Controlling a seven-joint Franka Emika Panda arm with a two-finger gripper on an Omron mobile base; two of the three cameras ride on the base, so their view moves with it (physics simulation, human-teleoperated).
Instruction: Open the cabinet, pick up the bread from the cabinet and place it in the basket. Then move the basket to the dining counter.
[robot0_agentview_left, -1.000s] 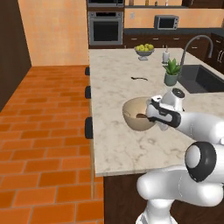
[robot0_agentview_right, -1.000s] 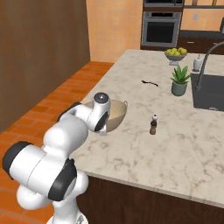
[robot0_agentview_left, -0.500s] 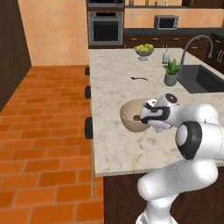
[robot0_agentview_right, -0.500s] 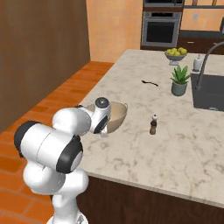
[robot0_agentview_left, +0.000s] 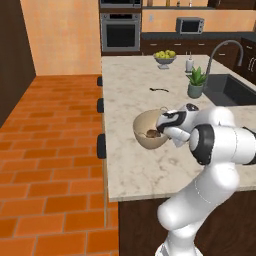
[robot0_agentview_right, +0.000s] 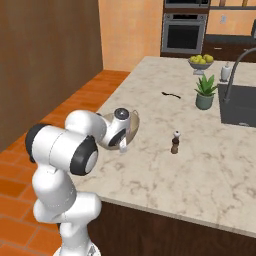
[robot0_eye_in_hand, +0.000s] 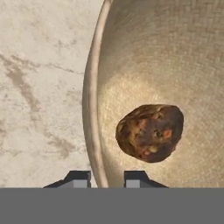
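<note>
The tan basket (robot0_agentview_left: 144, 136) sits on the light marble dining counter (robot0_agentview_left: 135, 170) near its left edge. The brown crusty bread (robot0_agentview_left: 151, 133) lies inside it. In the hand view the bread (robot0_eye_in_hand: 150, 132) rests on the basket's bottom, right of the rim (robot0_eye_in_hand: 93, 87). My gripper (robot0_eye_in_hand: 107, 177) straddles that rim, one fingertip outside and one inside, slightly parted with small gaps to the rim. In the base views the gripper (robot0_agentview_left: 161, 131) is at the basket's right side, and the arm covers part of the basket (robot0_agentview_right: 134, 120). The cabinet is out of view.
A small pepper shaker (robot0_agentview_right: 174, 142) stands right of the basket. Farther back are a potted plant (robot0_agentview_left: 196, 82), a grey fruit bowl (robot0_agentview_left: 165, 56), a small dark thing (robot0_agentview_left: 159, 90) and the sink (robot0_agentview_left: 225, 90). Dark stools (robot0_agentview_left: 101, 145) line the counter's left edge above the brick floor.
The arm's elbow has swung higher and forward. The jaws, shut on the basket rim before, have parted a little. The basket has shifted a little to the left.
</note>
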